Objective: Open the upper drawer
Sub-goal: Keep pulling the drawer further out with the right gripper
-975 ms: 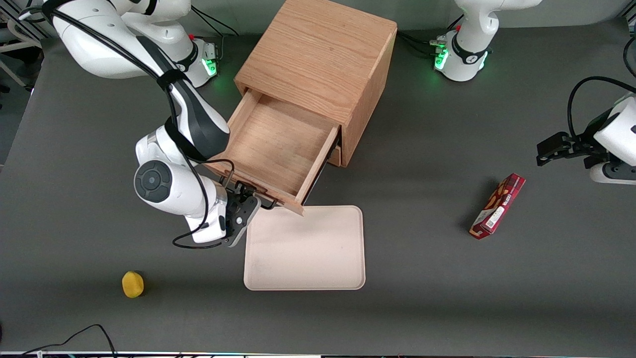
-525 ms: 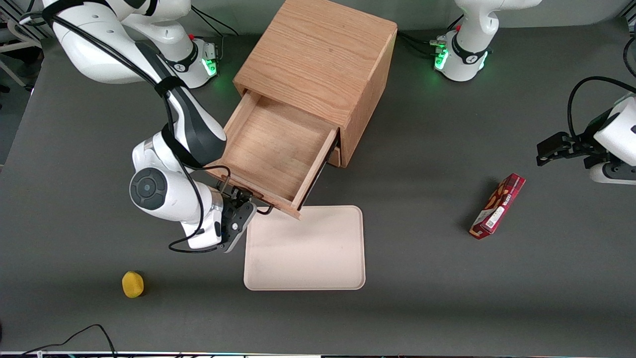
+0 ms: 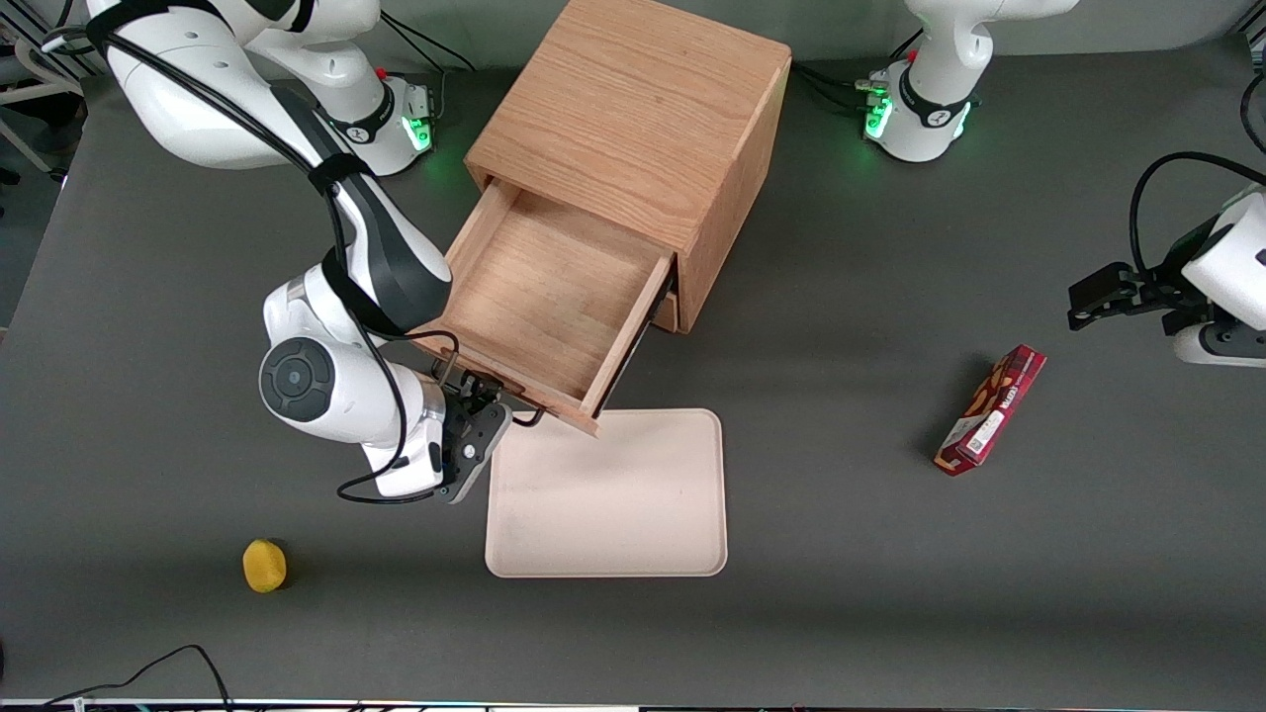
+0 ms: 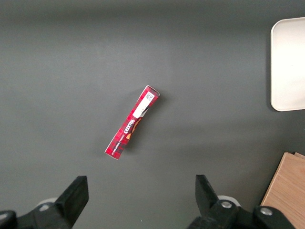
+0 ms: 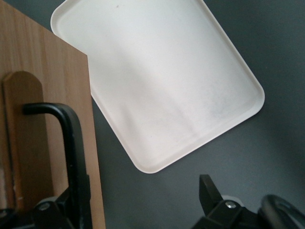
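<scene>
Compared with a second ago, little changed: upper drawer (image 3: 549,297) pulled well out over the worktop (image 3: 890,593), its front edge just above the cream tray (image 3: 608,494), bare wooden bottom showing. Gripper (image 3: 482,403) at the drawer's black bar handle (image 5: 71,152), shifted slightly toward the front camera; jaws spread, one finger beside the bar, not pinching it. Toward the parked arm's end, red snack box (image 4: 132,122) with writing too small to read; yellow object (image 3: 264,566) nearer the front camera.

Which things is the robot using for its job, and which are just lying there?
For the job: upper drawer, pulled out and empty; its black handle; the hand at that handle.

Just lying about: cream tray, yellow ball-like thing, red box.
</scene>
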{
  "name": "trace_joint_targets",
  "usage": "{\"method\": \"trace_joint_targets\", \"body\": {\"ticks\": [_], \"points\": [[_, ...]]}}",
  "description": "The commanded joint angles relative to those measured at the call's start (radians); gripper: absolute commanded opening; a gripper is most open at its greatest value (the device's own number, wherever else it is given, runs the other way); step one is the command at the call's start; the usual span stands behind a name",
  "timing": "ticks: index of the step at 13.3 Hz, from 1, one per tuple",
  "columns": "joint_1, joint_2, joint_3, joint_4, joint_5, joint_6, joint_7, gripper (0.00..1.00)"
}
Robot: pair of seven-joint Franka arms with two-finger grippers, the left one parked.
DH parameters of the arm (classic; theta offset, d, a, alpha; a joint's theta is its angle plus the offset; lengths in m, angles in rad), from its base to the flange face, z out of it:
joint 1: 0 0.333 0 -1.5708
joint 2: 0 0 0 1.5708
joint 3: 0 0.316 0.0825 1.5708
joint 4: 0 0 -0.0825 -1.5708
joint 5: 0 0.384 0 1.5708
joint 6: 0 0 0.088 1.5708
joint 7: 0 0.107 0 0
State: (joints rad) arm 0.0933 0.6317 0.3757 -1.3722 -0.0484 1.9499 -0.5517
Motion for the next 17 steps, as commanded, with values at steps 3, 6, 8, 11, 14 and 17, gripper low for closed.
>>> {"method": "trace_joint_targets", "body": {"ticks": [3, 6, 8, 11, 14, 17], "points": [[0.013, 0.037, -0.034, 0.042, -0.051, -0.057, -0.033, 1.00], [0.014, 0.037, -0.032, 0.076, -0.051, -0.106, -0.030, 1.00], [0.017, 0.037, -0.029, 0.094, -0.051, -0.137, -0.027, 1.00], [0.034, 0.033, -0.023, 0.110, -0.053, -0.154, -0.002, 1.00], [0.052, 0.033, -0.026, 0.143, -0.053, -0.195, 0.022, 1.00], [0.052, 0.026, -0.023, 0.154, -0.051, -0.226, 0.027, 1.00]]}}
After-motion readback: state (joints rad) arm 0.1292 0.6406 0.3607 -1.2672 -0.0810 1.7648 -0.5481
